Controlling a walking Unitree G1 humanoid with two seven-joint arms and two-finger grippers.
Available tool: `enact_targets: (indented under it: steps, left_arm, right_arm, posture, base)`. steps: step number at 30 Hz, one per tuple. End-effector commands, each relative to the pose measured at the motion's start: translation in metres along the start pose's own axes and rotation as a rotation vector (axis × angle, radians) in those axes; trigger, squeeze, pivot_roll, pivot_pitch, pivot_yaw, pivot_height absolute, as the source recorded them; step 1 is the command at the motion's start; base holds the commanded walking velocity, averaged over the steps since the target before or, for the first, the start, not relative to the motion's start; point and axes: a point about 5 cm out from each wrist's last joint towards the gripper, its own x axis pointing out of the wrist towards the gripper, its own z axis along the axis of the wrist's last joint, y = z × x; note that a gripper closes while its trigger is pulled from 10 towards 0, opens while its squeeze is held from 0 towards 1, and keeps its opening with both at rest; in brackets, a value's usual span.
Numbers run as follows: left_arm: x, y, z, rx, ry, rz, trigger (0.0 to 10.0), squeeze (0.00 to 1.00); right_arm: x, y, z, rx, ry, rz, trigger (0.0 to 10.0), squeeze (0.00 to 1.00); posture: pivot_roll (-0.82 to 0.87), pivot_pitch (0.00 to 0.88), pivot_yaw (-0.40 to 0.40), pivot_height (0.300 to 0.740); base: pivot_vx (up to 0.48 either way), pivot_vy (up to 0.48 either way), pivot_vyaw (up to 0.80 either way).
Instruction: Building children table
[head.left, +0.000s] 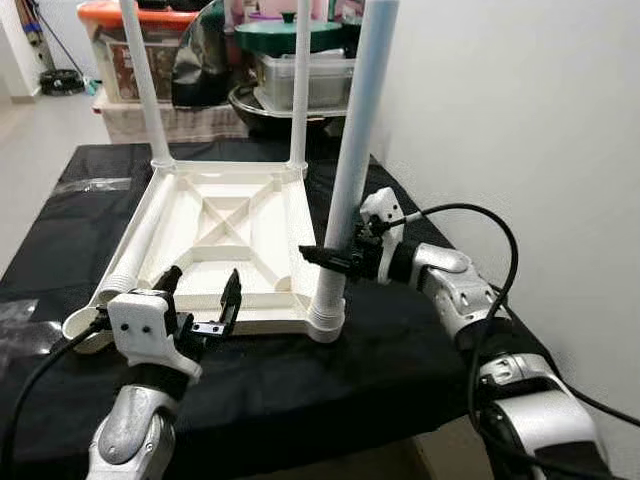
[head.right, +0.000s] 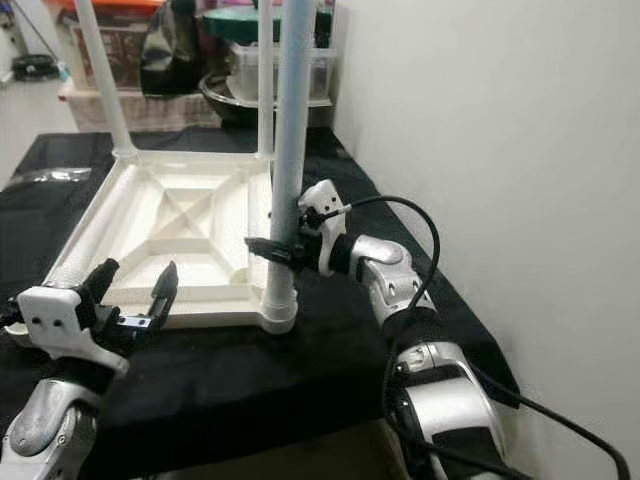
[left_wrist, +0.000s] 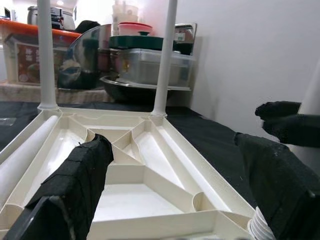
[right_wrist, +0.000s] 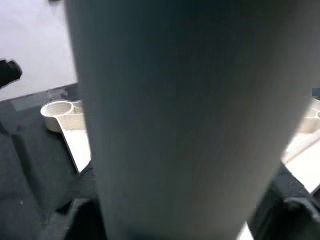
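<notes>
My right gripper (head.left: 335, 255) clamps the near leg (head.left: 352, 160) at frame centre, steadying it in its corner socket of the upturned tabletop (head.left: 225, 235). My left gripper (head.left: 203, 300), lower left, hangs open near the tabletop's front edge.

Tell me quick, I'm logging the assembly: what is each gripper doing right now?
Left gripper: open, holding nothing, at the near edge of the upturned tabletop.
Right gripper: shut on the near right table leg.
</notes>
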Motion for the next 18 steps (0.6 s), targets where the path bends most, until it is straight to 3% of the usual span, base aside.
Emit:
enact_targets:
  steps: [1, 4, 5, 6, 7, 9, 11, 13, 15, 16, 18]
  left_arm:
    - [0.000, 0.000, -0.003, 0.000, 0.012, 0.004, 10.0, 0.00]
    - [-0.001, -0.001, -0.004, -0.003, 0.013, 0.005, 10.0, 0.00]
    - [-0.001, -0.001, -0.004, -0.004, 0.014, 0.004, 10.0, 0.00]
    - [-0.001, -0.001, -0.004, -0.006, 0.015, 0.004, 10.0, 0.00]
    - [-0.001, -0.001, -0.004, -0.006, 0.015, 0.004, 10.0, 0.00]
    - [-0.002, -0.001, -0.004, -0.008, 0.018, 0.004, 10.0, 0.00]
    - [-0.002, -0.001, -0.004, -0.008, 0.018, 0.004, 10.0, 0.00]
    - [-0.002, -0.001, -0.005, -0.010, 0.021, 0.003, 10.0, 0.00]
    - [-0.002, -0.002, -0.006, -0.010, 0.025, 0.000, 10.0, 0.00]
    - [-0.002, -0.002, -0.006, -0.010, 0.025, 0.000, 10.0, 0.00]
    - [-0.001, -0.002, -0.006, -0.010, 0.027, -0.003, 10.0, 0.00]
  right_arm:
    - [0.001, -0.006, 0.001, 0.034, -0.004, -0.048, 0.0, 0.00]
    - [0.001, -0.014, -0.004, 0.079, 0.052, -0.146, 0.0, 0.00]
    - [0.001, -0.019, -0.008, 0.105, 0.086, -0.229, 0.0, 0.00]
    - [0.000, -0.029, -0.010, 0.170, 0.086, -0.435, 0.0, 0.00]
    - [0.000, -0.029, -0.010, 0.170, 0.086, -0.435, 0.0, 0.00]
    - [-0.001, -0.035, -0.016, 0.316, 0.061, -0.744, 0.0, 0.00]
    - [-0.001, -0.035, -0.016, 0.316, 0.061, -0.744, 0.0, 0.00]
    - [0.011, -0.024, -0.021, 0.369, 0.059, -0.861, 0.0, 0.00]
    - [0.035, -0.001, -0.016, 0.372, 0.038, -0.859, 0.0, 0.00]
    - [0.035, -0.001, -0.016, 0.372, 0.038, -0.859, 0.0, 0.00]
    - [0.055, 0.020, -0.007, 0.369, 0.013, -0.829, 0.0, 0.00]
  posture:
    - [0.10, 0.000, -0.126, 0.740]
    - [0.10, 0.000, -0.127, 0.740]
    - [0.10, 0.000, -0.127, 0.740]
    - [0.10, 0.000, -0.126, 0.740]
    - [0.10, 0.000, -0.126, 0.740]
    - [0.10, 0.000, -0.122, 0.740]
    - [0.10, 0.000, -0.122, 0.740]
    - [0.10, 0.000, -0.120, 0.740]
    - [0.10, 0.000, -0.119, 0.740]
    - [0.10, 0.000, -0.119, 0.740]
    - [0.10, 0.000, -0.119, 0.740]
  base:
    - [0.000, 0.000, 0.00]
    - [0.000, 0.000, 0.00]
    - [0.000, 0.000, 0.00]
    - [0.000, 0.000, 0.00]
    - [0.000, 0.000, 0.00]
    - [0.000, 0.000, 0.00]
    - [0.000, 0.000, 0.00]
    - [0.000, 0.000, 0.00]
    - [0.000, 0.000, 0.00]
    - [0.000, 0.000, 0.00]
    - [0.000, 0.000, 0.00]
